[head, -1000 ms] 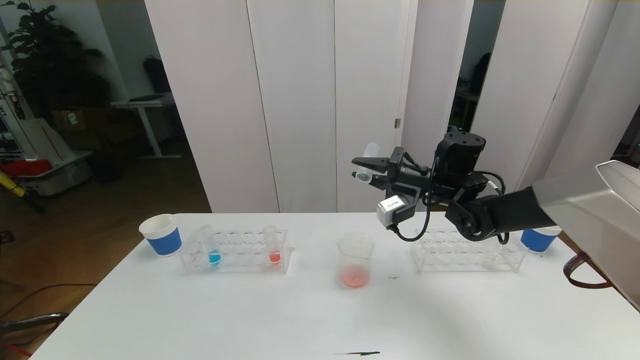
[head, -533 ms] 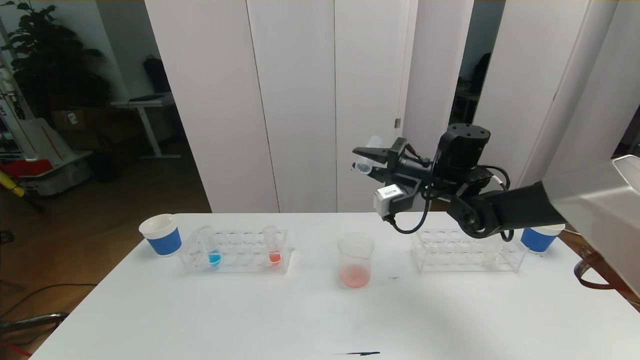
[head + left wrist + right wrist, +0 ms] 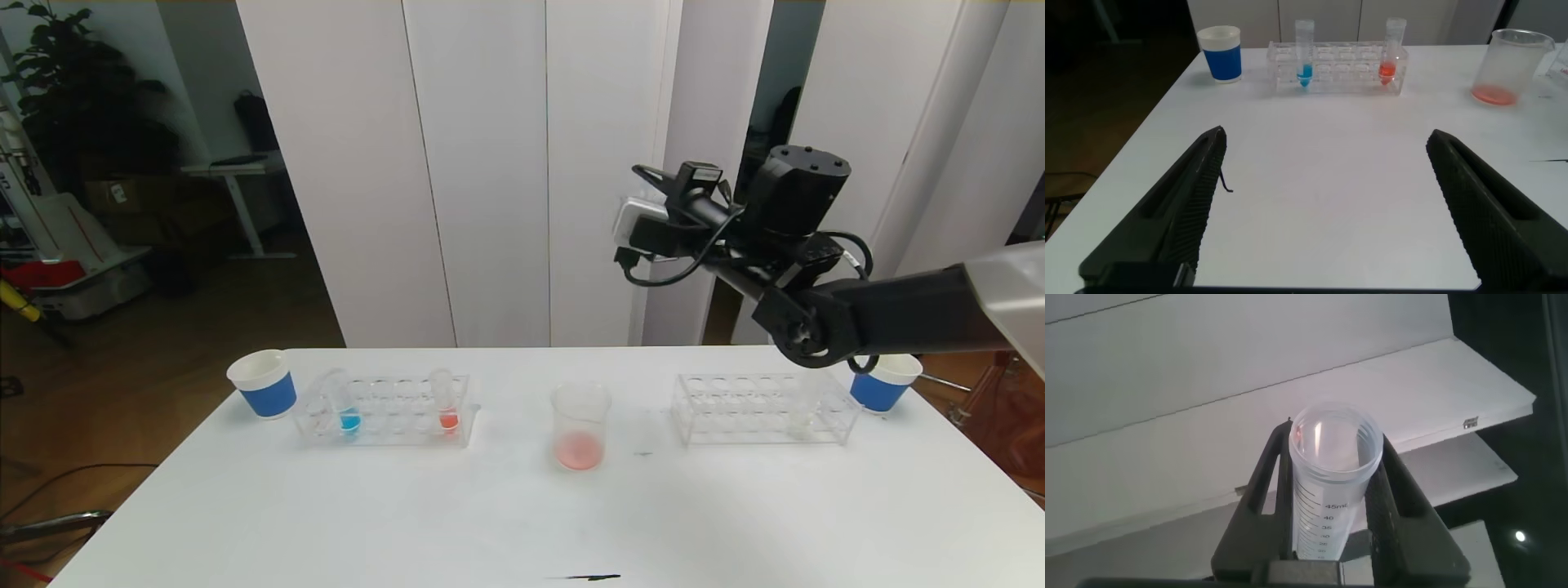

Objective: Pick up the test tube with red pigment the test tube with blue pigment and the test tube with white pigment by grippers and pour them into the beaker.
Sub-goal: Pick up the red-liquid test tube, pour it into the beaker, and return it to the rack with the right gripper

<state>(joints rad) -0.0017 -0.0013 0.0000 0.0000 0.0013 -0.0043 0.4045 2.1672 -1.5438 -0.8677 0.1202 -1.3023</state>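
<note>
An emptied clear graduated tube (image 3: 1333,469) is pinched between the fingers of the right hand (image 3: 1331,498), which is raised high above the table (image 3: 506,523), well above and behind the right-hand rack (image 3: 763,408); in the head view the hand itself is turned away and hidden behind its wrist. The beaker (image 3: 580,426) is stood on the table between the two racks, well below that hand, with a shallow pinkish-red pool at its bottom. The test tube with blue pigment (image 3: 344,404) and a tube of red-orange liquid (image 3: 446,400) are stood in the left-hand rack (image 3: 384,412). A blue paper cup (image 3: 263,383) is placed beside that rack and another (image 3: 882,382) beside the right one. The left hand (image 3: 1323,212) is held low over the near table, fingers spread and empty.
</note>
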